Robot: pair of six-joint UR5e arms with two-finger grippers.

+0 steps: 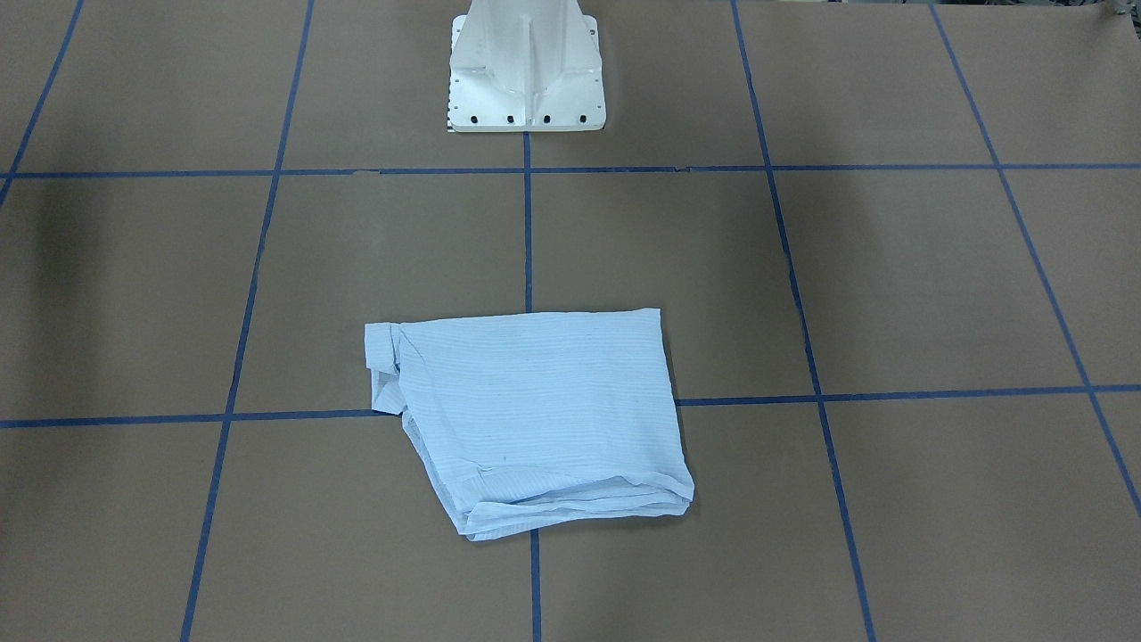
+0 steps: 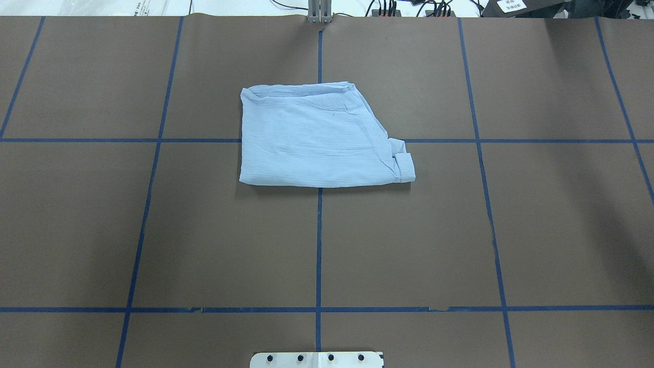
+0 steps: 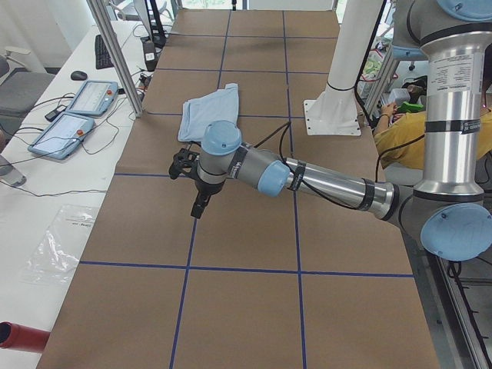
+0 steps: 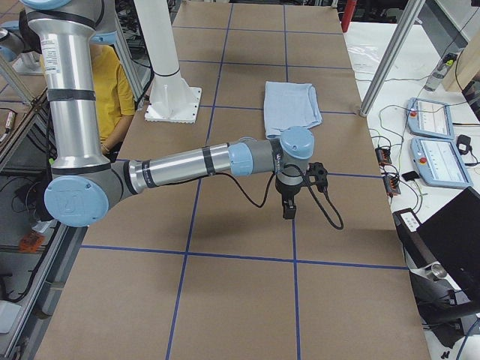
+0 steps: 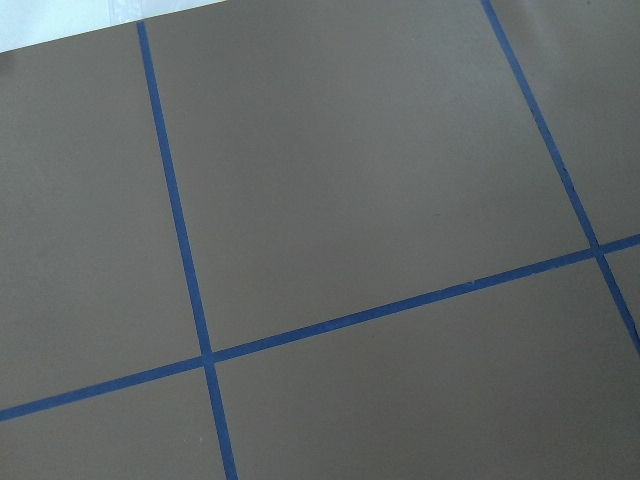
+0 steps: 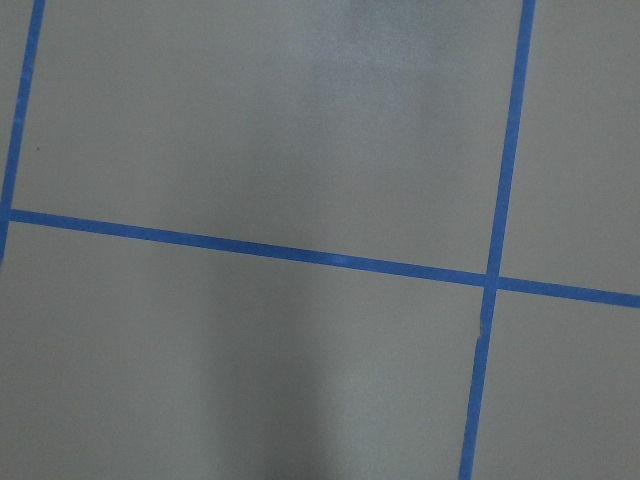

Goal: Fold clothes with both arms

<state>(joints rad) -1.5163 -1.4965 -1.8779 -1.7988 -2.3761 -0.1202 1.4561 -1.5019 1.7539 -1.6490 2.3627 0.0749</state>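
Shirt [image 2: 317, 140] lies folded in compact packet on table [image 2: 153, 230], straight ahead of base [image 1: 526, 89]. Cuff [image 2: 404, 166] pokes out one corner.
Left gripper [image 3: 199, 206] hangs out to base's left, right gripper [image 4: 289, 208] to base's right. Both well apart from shirt, holding nothing. Jaws: cannot tell.
Judgement: folding looks finished. Any next move: tuck cuff.

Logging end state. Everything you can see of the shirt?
The shirt is light blue, thin, finely striped cloth, folded into a flat, roughly four-sided packet with one slanted side. Stacked fold edges show along its side far from the robot. A small rolled band, perhaps a cuff, sticks out at its near corner on the robot's right. No buttons show. It lies on the brown-papered table, over a crossing of blue tape lines. The left arm and right arm hang clear of it.
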